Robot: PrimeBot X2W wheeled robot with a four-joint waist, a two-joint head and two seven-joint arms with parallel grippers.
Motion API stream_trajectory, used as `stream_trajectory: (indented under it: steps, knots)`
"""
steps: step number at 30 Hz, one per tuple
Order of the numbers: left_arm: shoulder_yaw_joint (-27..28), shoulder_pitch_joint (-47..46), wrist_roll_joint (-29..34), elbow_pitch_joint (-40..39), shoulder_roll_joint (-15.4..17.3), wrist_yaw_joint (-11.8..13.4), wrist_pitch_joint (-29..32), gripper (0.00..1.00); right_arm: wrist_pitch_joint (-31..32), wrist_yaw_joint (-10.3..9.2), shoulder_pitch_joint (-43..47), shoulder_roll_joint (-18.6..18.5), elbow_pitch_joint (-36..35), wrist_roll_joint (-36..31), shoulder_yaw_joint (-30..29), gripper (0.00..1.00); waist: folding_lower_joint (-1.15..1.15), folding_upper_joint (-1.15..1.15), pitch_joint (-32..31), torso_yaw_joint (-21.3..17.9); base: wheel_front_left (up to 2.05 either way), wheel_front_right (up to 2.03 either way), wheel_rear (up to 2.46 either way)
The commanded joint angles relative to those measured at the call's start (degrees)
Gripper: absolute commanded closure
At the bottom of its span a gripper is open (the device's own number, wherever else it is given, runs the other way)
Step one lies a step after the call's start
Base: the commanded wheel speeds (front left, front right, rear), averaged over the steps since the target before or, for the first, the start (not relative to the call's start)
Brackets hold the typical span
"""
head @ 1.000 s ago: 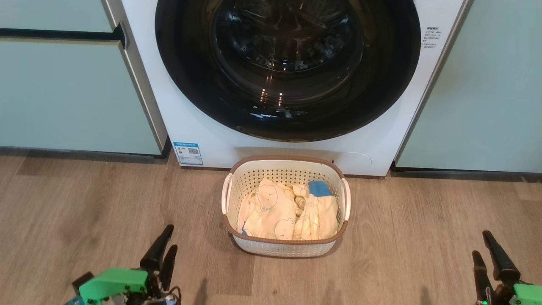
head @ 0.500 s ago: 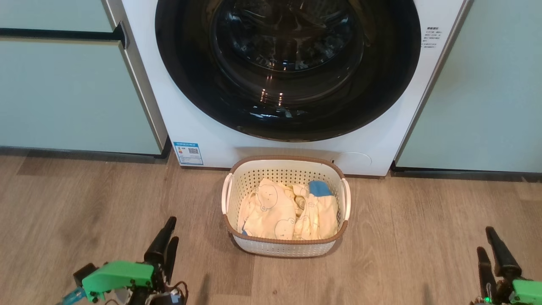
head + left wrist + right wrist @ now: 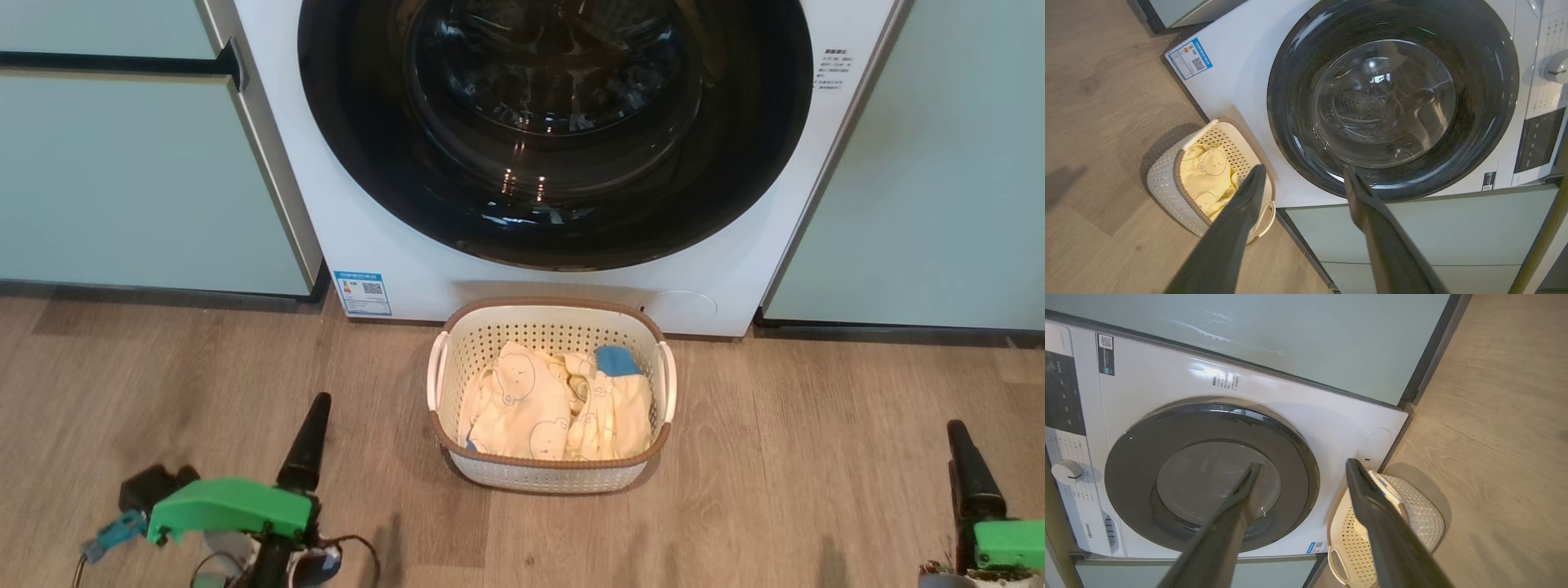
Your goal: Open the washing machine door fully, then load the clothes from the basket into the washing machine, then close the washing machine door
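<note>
Black-rimmed door (image 3: 555, 122) shut on washer (image 3: 408, 278). Basket (image 3: 551, 304) w/ clothes (image 3: 555, 404) on floor (image 3: 163, 367), against washer's foot. L gripper (image 3: 1304, 171), R gripper (image 3: 1302, 467): both agape, empty. Step: open door. Catch rim edge; swing over basket.

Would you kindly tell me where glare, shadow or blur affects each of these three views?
Head view: sharp and evenly lit, small lamp glints on the washing machine door, soft shadow left of the basket. Left wrist view: reflections veil the door glass, the near fingers look soft. Right wrist view: bright sheen on the washing machine front and the cabinet, door rim washed out to grey.
</note>
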Motion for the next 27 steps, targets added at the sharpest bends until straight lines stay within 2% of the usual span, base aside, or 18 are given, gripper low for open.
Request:
stream_trajectory:
  steps: [1,7,16,27]
  knots:
    - [1.4,-3.4,1.8,-2.3,0.5,-0.2,-0.6,0.0,-0.6,-0.06,-3.3,-1.5,-1.6,-1.4,0.3,0.0,0.0,0.0,0.0,0.0,0.0,0.0,0.0]
    - [1.4,-3.4,11.6,-4.0,0.1,-0.2,-1.6,0.0,-1.7,-0.07,-3.9,-1.3,-2.1,-11.7,-0.5,0.0,0.0,0.0,0.1,0.0,0.0,0.0,0.0]
    - [0.1,-3.2,22.8,-5.6,0.2,-0.3,-3.1,0.0,-3.2,-0.08,-3.8,-1.0,-3.5,-26.1,-0.7,0.0,0.0,0.0,0.1,0.0,0.0,0.0,0.0]
    - [-2.5,-3.3,33.4,-6.2,1.3,0.0,-5.0,0.0,-5.1,-0.1,-3.9,-0.4,-4.3,-37.6,-0.4,0.0,-0.01,0.0,0.2,0.0,0.0,0.0,0.0]
